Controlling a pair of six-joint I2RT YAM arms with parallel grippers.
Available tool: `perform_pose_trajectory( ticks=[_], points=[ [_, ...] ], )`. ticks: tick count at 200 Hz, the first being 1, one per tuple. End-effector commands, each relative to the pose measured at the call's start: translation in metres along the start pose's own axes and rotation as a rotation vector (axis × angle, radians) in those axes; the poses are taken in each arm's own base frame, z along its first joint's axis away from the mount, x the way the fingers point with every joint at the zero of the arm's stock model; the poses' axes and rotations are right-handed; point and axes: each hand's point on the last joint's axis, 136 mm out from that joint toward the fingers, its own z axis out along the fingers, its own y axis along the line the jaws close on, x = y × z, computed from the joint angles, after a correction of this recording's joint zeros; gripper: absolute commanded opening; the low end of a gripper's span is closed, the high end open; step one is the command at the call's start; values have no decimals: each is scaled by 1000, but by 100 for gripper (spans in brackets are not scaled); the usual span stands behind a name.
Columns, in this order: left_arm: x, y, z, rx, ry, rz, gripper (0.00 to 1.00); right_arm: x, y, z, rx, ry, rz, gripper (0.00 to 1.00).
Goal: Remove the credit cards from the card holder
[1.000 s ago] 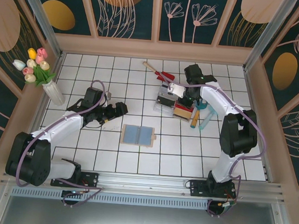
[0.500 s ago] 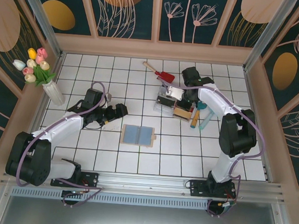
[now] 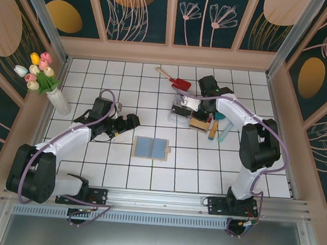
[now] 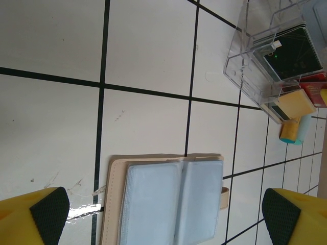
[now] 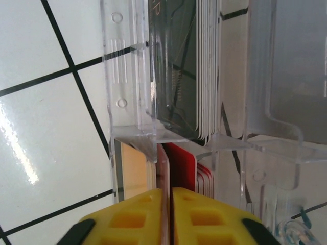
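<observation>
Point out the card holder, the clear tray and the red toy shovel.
card holder (image 3: 150, 148): top external view, on its blue-grey open inside.
clear tray (image 4: 242, 66): left wrist view, on its transparent side wall.
red toy shovel (image 3: 182, 84): top external view, on the red blade.

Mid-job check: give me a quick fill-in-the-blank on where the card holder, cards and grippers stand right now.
The card holder lies ___ on the tiles, pockets up. The left gripper, jaws wide, holds ___. A stack of credit cards sits in the clear tray, at which the right gripper pinches one thin ___.
Missing: open; nothing; card.
</observation>
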Motion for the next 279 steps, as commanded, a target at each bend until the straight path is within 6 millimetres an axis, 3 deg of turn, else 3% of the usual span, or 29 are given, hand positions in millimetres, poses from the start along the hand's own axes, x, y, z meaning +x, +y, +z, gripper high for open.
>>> perform_pose_trajectory(
  ticks=[1, 36, 78, 118, 149, 175, 193, 204, 230, 252, 279],
  points=[
    [0, 0, 1, 15, 2, -4, 98, -2, -1, 3, 7, 3, 1, 17],
    [-1, -1, 1, 16, 2, -9, 98, -6, -5, -10, 39, -16, 2, 20],
    [0, 4, 2, -12, 0, -11, 99, -27, -15, -43, 94, -109, 57, 24],
    [1, 21, -2, -113, -4, -19, 97, -35, -46, -70, 266, -139, 340, 25],
    [8, 24, 0, -100, 6, -36, 95, -38, -53, -77, 378, -176, 516, 30],
    [12, 26, 1, -98, 6, -63, 95, -43, -59, -91, 488, -236, 729, 23],
    [15, 28, 3, -106, 4, -84, 95, -43, -56, -96, 533, -248, 881, 23],
    [20, 26, 6, -100, 11, -91, 95, -52, -44, -96, 494, -271, 961, 25],
    [30, 16, 13, -89, 32, -79, 95, -76, -18, -89, 301, -346, 1145, 32],
    [38, 8, 18, -87, 54, -65, 92, -98, 8, -83, 158, -428, 1222, 45],
    [49, 6, 23, -99, 87, -67, 84, -102, 38, -65, -28, -436, 1391, 49]
  ],
)
